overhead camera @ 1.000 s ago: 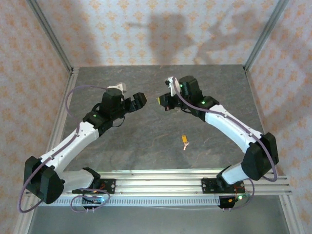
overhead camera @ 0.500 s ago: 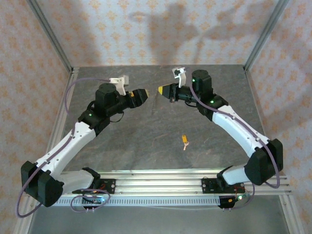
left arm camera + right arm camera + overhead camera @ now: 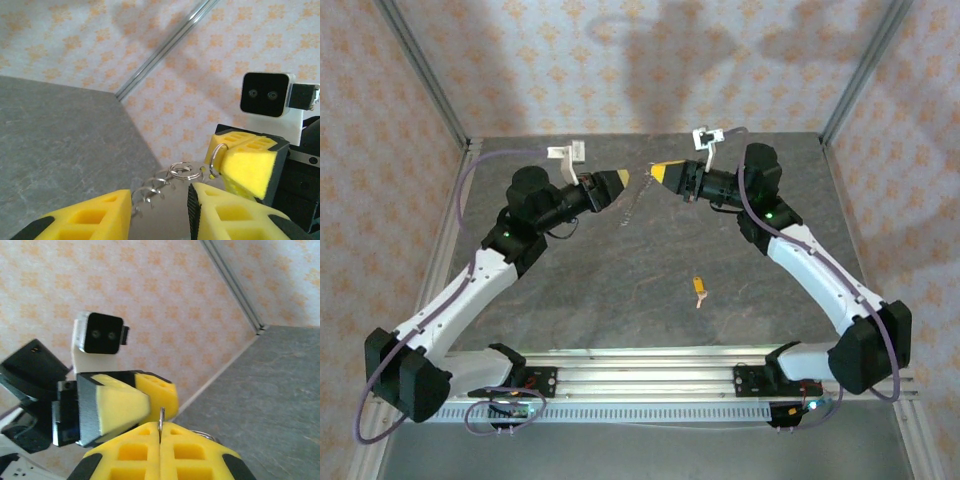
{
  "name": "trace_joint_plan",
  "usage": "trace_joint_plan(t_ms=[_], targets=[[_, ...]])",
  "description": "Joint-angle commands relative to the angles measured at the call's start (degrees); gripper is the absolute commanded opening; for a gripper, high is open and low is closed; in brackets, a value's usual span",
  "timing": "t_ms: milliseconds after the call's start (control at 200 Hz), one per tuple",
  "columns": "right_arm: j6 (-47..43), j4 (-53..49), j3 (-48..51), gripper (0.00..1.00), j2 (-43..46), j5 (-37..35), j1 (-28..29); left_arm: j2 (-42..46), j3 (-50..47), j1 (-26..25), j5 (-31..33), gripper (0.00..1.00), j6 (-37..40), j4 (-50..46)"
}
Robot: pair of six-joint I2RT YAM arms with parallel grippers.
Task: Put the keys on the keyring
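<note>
The right gripper pinches the keyring (its loops hang toward the left gripper, whose 2 fingers are spread). The key lies on the table well below both grippers, nearer the right arm, its blade pointing toward the bases.

Bright, even light comes from above and the near side; broad, soft grey shadows lie on the back wall; every view is slightly soft, with warm colours.
</note>
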State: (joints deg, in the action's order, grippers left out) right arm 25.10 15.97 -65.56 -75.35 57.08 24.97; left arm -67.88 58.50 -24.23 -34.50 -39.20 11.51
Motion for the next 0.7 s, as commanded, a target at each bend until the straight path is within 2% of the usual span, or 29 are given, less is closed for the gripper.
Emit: trace_joint_plan(t_ms=[0,85,175,696], targets=[[5.3,9.4,-0.4,0.00,-1.8,3.1,0.0,-1.3,2.8,0.2,-2.6,0.43,-2.1,4.9],[7.5,12.1,-0.4,0.00,-3.0,3.6,0.0,-1.5,3.0,0.1,-2.2,0.55,-2.2,5.3],[9.9,14.9,-0.4,0.00,-4.3,3.9,0.0,-1.6,2.9,0.2,-2.1,0.58,-2.8,6.5],[15.9,21.4,0.2,0.00,-6.8,5.7,0.2,-4.4,4.1,-0.6,-3.2,0.54,-4.6,11.3]])
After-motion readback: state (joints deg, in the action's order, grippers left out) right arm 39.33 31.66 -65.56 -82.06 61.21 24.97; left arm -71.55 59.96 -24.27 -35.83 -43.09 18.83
